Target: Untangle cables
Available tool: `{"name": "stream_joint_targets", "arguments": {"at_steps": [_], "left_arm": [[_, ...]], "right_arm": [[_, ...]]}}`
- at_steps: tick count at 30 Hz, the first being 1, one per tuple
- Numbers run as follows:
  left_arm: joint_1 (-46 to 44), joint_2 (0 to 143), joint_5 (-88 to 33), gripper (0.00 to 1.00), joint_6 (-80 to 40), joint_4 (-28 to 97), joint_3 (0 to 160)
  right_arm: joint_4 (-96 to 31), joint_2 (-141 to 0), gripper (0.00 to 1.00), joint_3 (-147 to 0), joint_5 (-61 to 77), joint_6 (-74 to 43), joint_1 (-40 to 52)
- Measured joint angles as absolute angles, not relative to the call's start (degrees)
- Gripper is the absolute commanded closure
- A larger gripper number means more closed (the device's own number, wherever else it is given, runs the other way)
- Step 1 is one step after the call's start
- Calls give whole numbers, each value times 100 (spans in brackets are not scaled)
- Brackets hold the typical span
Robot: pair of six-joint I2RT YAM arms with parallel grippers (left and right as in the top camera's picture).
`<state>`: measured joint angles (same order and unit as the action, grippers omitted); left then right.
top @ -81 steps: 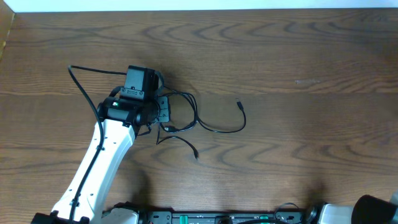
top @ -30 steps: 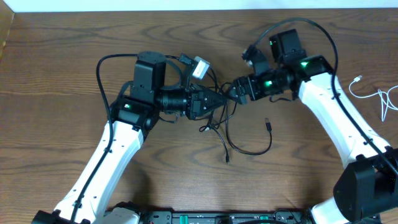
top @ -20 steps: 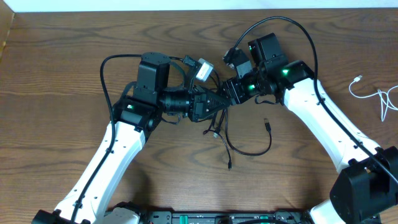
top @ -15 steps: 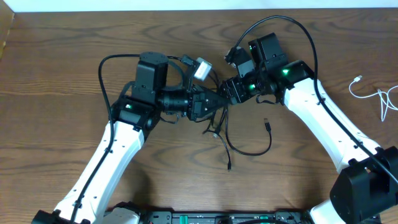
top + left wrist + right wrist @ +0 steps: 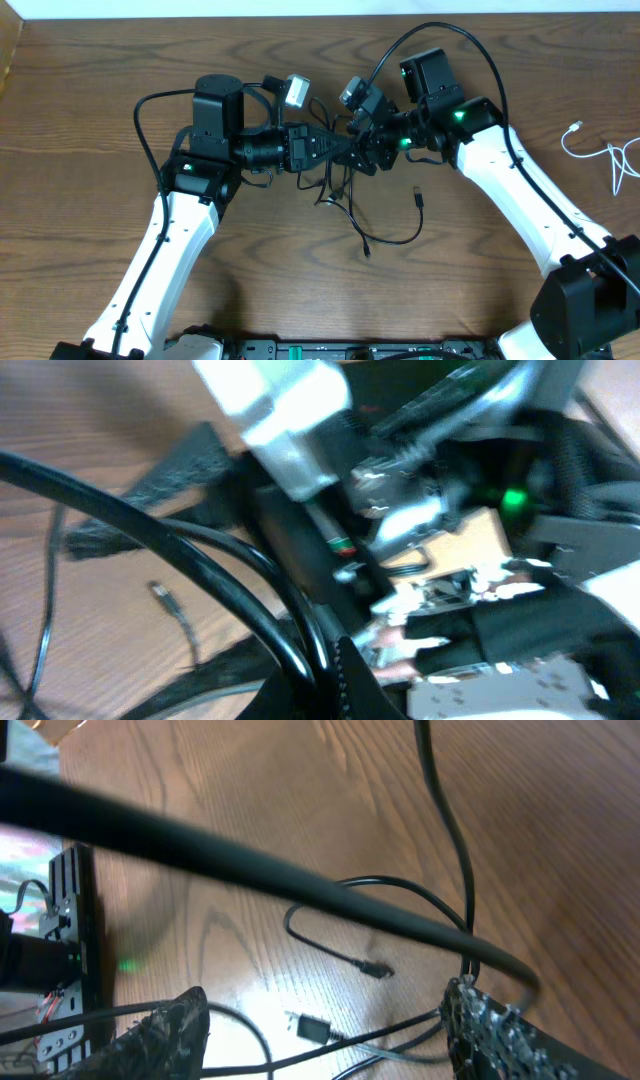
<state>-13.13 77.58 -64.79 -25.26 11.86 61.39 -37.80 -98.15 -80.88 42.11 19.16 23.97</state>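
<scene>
On the left side of the brown wood table (image 5: 90,90), the left arm (image 5: 170,250) reaches up and over toward the middle. Its left gripper (image 5: 335,150) points to the right, just above the bunch of black cables (image 5: 345,195). This gripper is shut, but I cannot tell which cord it has hold of (the left wrist view is all blurry, and from above that spot is very dark).

The black cables hang in a tangle from the left gripper, over the middle of the table, just below where the two grippers meet. One thin cord loops down and to the right and ends in a small plug (image 5: 418,196).

The right gripper (image 5: 362,152) points left, nose to nose with the left one. In the right wrist view its two fingers (image 5: 170,1025) stand wide apart. Thin black cords run through the gap between them, and none of them is pinched.

The right arm (image 5: 520,190) goes down to the bottom right corner. Far over by the right edge lies the white cable (image 5: 605,150), well apart from the tangle.
</scene>
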Motion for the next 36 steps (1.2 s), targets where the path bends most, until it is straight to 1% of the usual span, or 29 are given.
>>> {"name": "stream_joint_targets", "arguments": {"at_steps": [2, 4, 6, 11, 16, 20, 26, 30, 36], "left_arm": [[-1313, 7758, -6895, 92, -2757, 1044, 6139], [-1313, 7758, -7065, 92, -2860, 1039, 6139], [-1313, 7758, -7150, 92, -2893, 1037, 6139], [-1313, 7758, -7214, 92, -2980, 1017, 6139], [-1313, 7758, -7279, 92, -3192, 1013, 6139], [-1313, 7758, -7345, 92, -3612, 991, 6139], [-1313, 7758, -7780, 92, -4556, 69, 6136], [-1319, 7758, -7874, 92, -4877, -23, 6136], [-1614, 7758, -7922, 92, -5028, -32, 6136]], "right_arm": [[-3750, -9813, 29, -8088, 4283, 2008, 2281], [-3743, -9815, 29, -8088, 4307, 2029, 2176], [-3754, -9815, 27, -8088, 4313, 2036, 2056], [-3889, -9815, 28, -8088, 4456, 2252, 1782], [-3616, -9815, 27, -8086, 4694, 2416, 1774], [-3505, -9815, 27, -8086, 4928, 2528, 1774], [-3437, -9813, 27, -8086, 5002, 2624, 1793], [-3350, -9815, 34, -8086, 5019, 2650, 1863], [-3245, -9813, 39, -8086, 5037, 2665, 1977]]}}
